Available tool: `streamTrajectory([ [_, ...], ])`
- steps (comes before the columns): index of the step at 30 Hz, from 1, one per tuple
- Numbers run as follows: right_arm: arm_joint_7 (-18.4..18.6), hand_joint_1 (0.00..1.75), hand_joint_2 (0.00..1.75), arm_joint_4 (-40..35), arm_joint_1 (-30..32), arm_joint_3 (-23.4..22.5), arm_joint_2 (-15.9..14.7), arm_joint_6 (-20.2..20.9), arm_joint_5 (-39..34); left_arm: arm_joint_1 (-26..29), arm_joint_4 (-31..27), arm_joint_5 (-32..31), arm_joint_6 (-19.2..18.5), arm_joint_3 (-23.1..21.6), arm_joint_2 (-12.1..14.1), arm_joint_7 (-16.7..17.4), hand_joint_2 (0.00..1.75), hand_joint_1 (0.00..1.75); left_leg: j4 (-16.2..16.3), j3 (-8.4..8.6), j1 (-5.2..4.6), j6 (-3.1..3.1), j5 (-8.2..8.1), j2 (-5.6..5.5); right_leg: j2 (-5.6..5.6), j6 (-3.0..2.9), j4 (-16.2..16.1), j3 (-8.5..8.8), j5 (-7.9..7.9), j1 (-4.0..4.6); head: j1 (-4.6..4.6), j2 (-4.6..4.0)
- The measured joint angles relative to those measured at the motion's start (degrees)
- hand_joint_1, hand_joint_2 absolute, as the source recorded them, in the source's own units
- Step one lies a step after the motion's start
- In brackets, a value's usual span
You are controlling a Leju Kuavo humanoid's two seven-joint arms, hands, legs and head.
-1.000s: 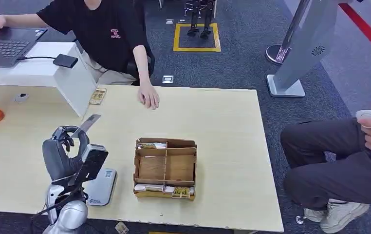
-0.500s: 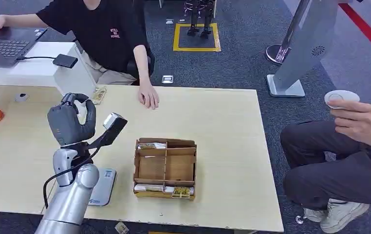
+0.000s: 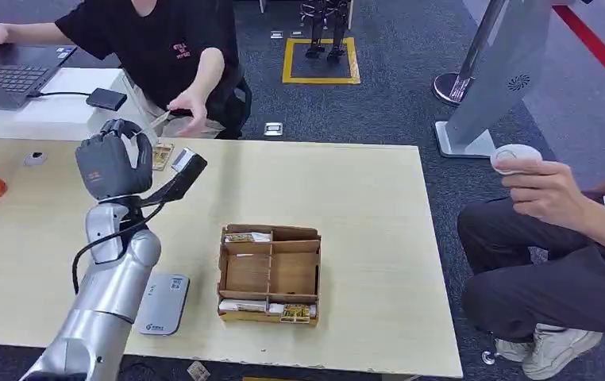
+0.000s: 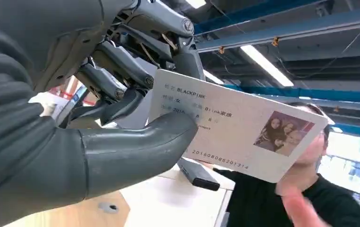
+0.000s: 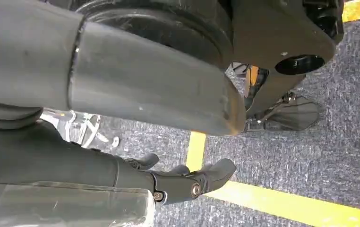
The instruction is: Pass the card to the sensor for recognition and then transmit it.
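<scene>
Handover is under way at the far edge of the surface [image 3: 363,182]: the robot's left hand [image 3: 109,163] is holding the card [image 4: 237,127] raised above the wood, pinched between the thick thumb [image 4: 135,146] and the darker fingers [image 4: 121,71] along one short end, the photo end jutting free toward a person in a black shirt [image 3: 164,40]. That person's hand [image 3: 188,107] is reaching in, fingers just beside the card's far tip in the head view. The sensor [image 3: 160,305], a flat grey reader, is lying on the surface near the robot, well apart from the card, beside a cardboard organiser [image 3: 270,274].

Judging by this, the transmit step is the one in hand. Doing it well likely means keeping the card level and steady, offering the free end, and loosening the pinch only once the person is visibly gripping it, lest it drop.

The right hand [image 5: 187,182] is hanging over carpet, fingers partly curled, holding nothing.
</scene>
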Motion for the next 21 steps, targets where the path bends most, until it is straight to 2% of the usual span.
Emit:
streamTrajectory([
  [5, 0.4, 0.00, 0.00, 0.2, -0.3, 0.7, -0.2, 0.0, 0.4, -2.3, 3.5, -2.9, 0.0, 0.0, 0.6, 2.1, 1.75, 1.75, 0.0, -0.01, 0.00, 0.00, 0.00, -0.01, 0.00, 0.00, 0.0, 0.00, 0.00, 0.00, 0.00, 0.00],
  [14, 0.5, 0.00, 0.00, 0.3, -0.4, 1.4, -0.3, 0.1, 0.4, -3.4, 6.4, -3.2, 0.0, 0.1, 1.6, 2.8, 1.75, 1.75, 0.0, -0.01, 0.00, 0.00, 0.00, 0.00, 0.00, 0.00, 0.0, -0.01, 0.00, 0.00, 0.00, 0.00],
  [15, 0.6, 0.00, 0.00, 0.3, -0.4, 1.4, -0.4, 0.1, 0.4, -3.4, 6.5, -3.2, 0.0, 0.1, 1.6, 2.8, 1.75, 0.56, 0.0, -0.02, 0.00, 0.00, 0.00, 0.00, 0.00, 0.00, 0.0, -0.01, 0.00, 0.00, 0.02, 0.00],
  [16, 0.7, 0.00, 0.00, 0.3, -0.4, 1.4, -0.4, 0.1, 0.4, -3.4, 6.6, -3.1, 0.0, 0.1, 1.6, 2.6, 1.75, 0.56, 0.0, -0.01, 0.00, 0.00, 0.00, 0.00, 0.00, 0.00, 0.0, 0.00, 0.00, 0.00, 0.02, 0.00],
  [17, 0.7, 0.00, 0.00, 0.3, -0.4, 1.4, -0.4, 0.1, 0.4, -3.4, 6.8, -2.8, 0.0, 0.1, 1.6, 2.4, 1.75, 0.00, 0.0, -0.01, 0.00, 0.00, 0.00, 0.00, 0.00, 0.00, 0.0, 0.00, 0.00, 0.00, 0.00, 0.00],
  [21, 0.7, 0.00, 0.00, 0.3, -0.3, 1.4, -0.4, 0.1, 0.3, -3.0, 6.9, 0.0, 0.0, 0.1, 1.3, -0.3, 1.75, 0.00, 0.0, -0.01, -0.01, 0.00, 0.00, -0.01, 0.00, 0.00, 0.0, -0.01, 0.00, -0.01, 0.00, 0.00],
])
